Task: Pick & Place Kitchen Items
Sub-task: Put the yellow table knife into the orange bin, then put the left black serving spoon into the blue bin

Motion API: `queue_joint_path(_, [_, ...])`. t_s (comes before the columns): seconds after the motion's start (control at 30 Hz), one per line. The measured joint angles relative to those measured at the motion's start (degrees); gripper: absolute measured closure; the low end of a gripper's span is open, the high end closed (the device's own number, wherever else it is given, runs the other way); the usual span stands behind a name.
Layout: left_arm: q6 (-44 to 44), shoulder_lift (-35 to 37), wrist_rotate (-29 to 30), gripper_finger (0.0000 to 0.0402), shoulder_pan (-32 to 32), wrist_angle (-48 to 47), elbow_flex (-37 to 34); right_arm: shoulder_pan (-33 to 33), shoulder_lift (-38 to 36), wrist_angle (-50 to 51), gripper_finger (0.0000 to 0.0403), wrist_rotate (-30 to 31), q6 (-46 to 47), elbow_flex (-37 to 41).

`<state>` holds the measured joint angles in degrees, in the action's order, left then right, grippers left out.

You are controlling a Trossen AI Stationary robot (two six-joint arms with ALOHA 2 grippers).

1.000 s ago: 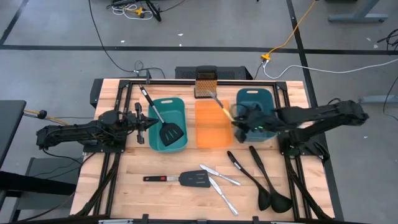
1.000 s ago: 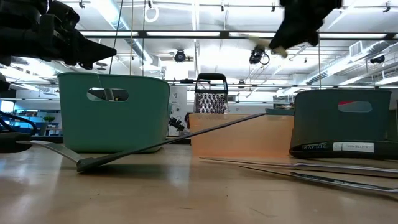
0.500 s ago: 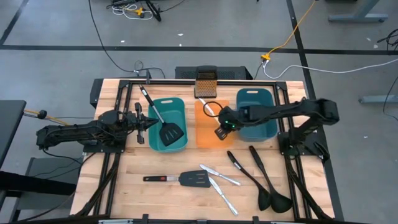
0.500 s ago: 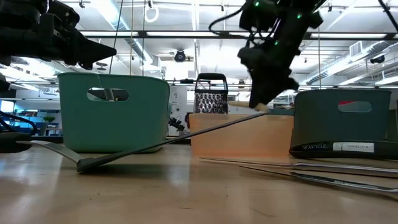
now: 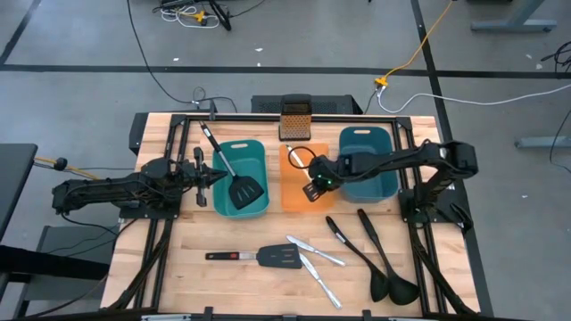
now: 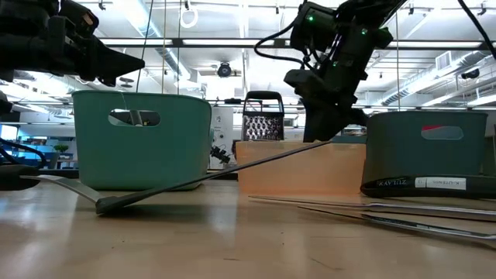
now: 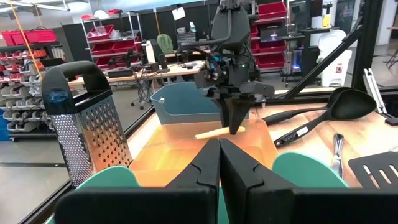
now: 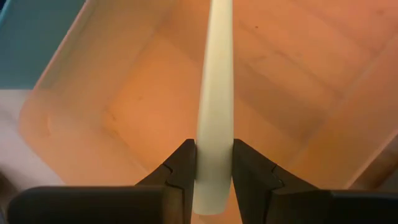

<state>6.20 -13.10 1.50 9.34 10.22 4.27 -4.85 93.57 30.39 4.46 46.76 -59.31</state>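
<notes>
My right gripper [image 5: 311,189] hangs over the orange bin [image 5: 299,201], its fingers shut on the yellow-handled knife [image 8: 215,74]; the blade is out of view. My left gripper [image 5: 204,176] is shut and empty, beside the left wall of the teal bin [image 5: 260,160]. A black slotted spatula [image 5: 244,190] lies in that bin, its handle [image 5: 212,143] leaning over the far left rim. A second spatula [image 5: 268,258], silver knives [image 5: 315,252] and two black ladles [image 5: 382,263] lie flat on the table's near half. My right gripper pinches the knife's pale yellow handle [image 8: 215,134] between its two fingers, near the handle's rounded free end. The fingers point down from above and lie across the handle. The knife is lifted clear above the orange bin's floor, and the left wrist view [image 7: 213,132] shows it about level.
A dark teal bin [image 5: 379,143] stands right of the orange one. An upright metal box grater [image 5: 293,119] stands at the far edge behind the bins. Bare wood shows at the near left.
My right gripper has gone from the dark teal bin's left rim toward the table's left and down over the orange bin, still holding the yellow-handled knife. It has tipped until its fingers point down. My left arm has kept still.
</notes>
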Motion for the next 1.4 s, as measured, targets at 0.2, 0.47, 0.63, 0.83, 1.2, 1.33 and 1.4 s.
queue_joint_path(0.2, [0.01, 0.0, 0.0, 0.0392, 0.02, 0.02, 0.0, 0.34, 1.97, -0.01, 0.0318, -1.44, 0.38, 0.0])
queue_joint_path(0.47, [0.03, 0.0, 0.0, 0.0392, 0.02, -0.01, 0.0, 0.3, 5.69, -0.41, 0.0318, -2.04, 0.16, 0.0])
queue_joint_path(0.63, [0.5, 0.0, 0.0, 0.0392, 0.01, -0.14, -0.02, -0.07, 7.41, -0.7, 0.0317, -2.26, 0.03, -0.02])
queue_joint_path(0.83, [0.66, 0.0, -0.01, 0.0392, 0.02, -0.22, -0.02, -0.4, 8.41, -0.72, 0.0311, -2.8, -1.16, -0.17])
queue_joint_path(1.2, [0.68, 0.0, -0.01, 0.0392, 0.02, -0.37, -0.02, -0.47, 7.88, -3.46, 0.0262, -1.75, -2.79, -0.07])
queue_joint_path(1.33, [0.68, 0.02, 0.0, 0.0392, 0.02, -0.39, -0.02, -0.47, 7.58, -3.92, 0.0238, -1.75, -3.09, -0.01])
queue_joint_path(1.4, [0.68, 0.0, -0.02, 0.0392, 0.02, -0.42, -0.02, -0.47, 6.81, -4.41, 0.0232, -1.98, -4.37, 0.04])
